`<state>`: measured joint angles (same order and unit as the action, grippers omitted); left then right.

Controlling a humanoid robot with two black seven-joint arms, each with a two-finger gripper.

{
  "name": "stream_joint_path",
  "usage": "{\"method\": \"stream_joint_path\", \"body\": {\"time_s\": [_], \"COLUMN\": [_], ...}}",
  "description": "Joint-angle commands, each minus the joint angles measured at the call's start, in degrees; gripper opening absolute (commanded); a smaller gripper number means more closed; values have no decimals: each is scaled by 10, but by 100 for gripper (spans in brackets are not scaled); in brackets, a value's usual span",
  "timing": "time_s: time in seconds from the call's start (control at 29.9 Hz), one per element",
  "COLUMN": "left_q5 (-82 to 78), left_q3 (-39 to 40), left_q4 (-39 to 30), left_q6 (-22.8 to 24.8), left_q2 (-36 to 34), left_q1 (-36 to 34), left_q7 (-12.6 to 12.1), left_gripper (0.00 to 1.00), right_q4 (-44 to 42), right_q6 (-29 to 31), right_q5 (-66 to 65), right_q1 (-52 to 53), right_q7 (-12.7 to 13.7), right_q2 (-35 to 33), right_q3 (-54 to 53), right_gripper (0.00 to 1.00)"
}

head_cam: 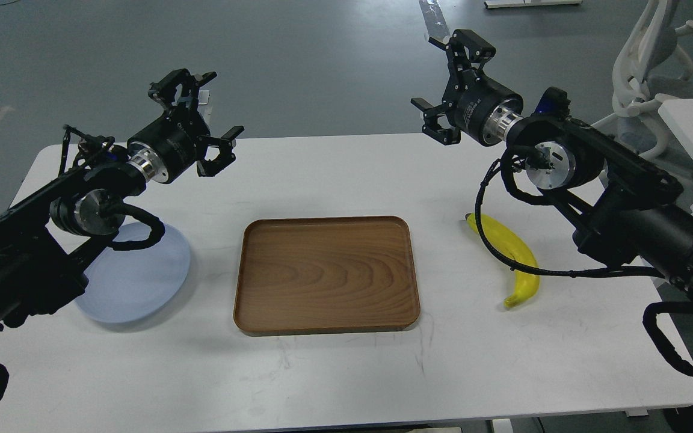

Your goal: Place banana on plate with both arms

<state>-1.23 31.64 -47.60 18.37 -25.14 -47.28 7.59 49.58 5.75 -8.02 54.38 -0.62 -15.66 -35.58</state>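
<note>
Banana [514,260] lies on the white table [334,373], on our right side, just past the right edge of the brown tray [326,274]. It is not touching the tray. Its long line runs from far-left to near-right, with the dark tip at the far end and the curve bulging to the right. A black cable from our right arm crosses over it.

Our right gripper [449,90] is up in the air, behind the banana and a bit to the left. Its fingers are spread wide and hold nothing. So the banana lies toward us and below this hand, and we think the hand must come down and back to reach it. This arm is much nearer to the banana.

Our left gripper [205,117] is also up high, far over on the other side, with its fingers spread and nothing in them. The plate [142,282] sits below our left arm, left of the tray, well apart from the banana. Part of the plate is hidden by the arm, so we cannot see its whole rim.
</note>
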Motion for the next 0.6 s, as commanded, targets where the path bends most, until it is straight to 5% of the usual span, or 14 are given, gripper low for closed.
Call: {"method": "stream_joint_path", "body": {"time_s": [0.0, 0.57], "left_q5": [-1, 2], "left_q3": [-2, 0], "left_q4": [0, 6], "left_q6": [8, -1], "left_q2": [-4, 5], "left_q1": [3, 1], "left_q7": [0, 0], "left_gripper": [98, 98], "right_q4": [1, 2], "right_q6": [0, 0], "right_q5": [0, 0], "right_q1": [-2, -2], "right_q7": [0, -2], "right_q2": [0, 1], "right_q3": [-2, -2], "right_gripper": [100, 100]}}
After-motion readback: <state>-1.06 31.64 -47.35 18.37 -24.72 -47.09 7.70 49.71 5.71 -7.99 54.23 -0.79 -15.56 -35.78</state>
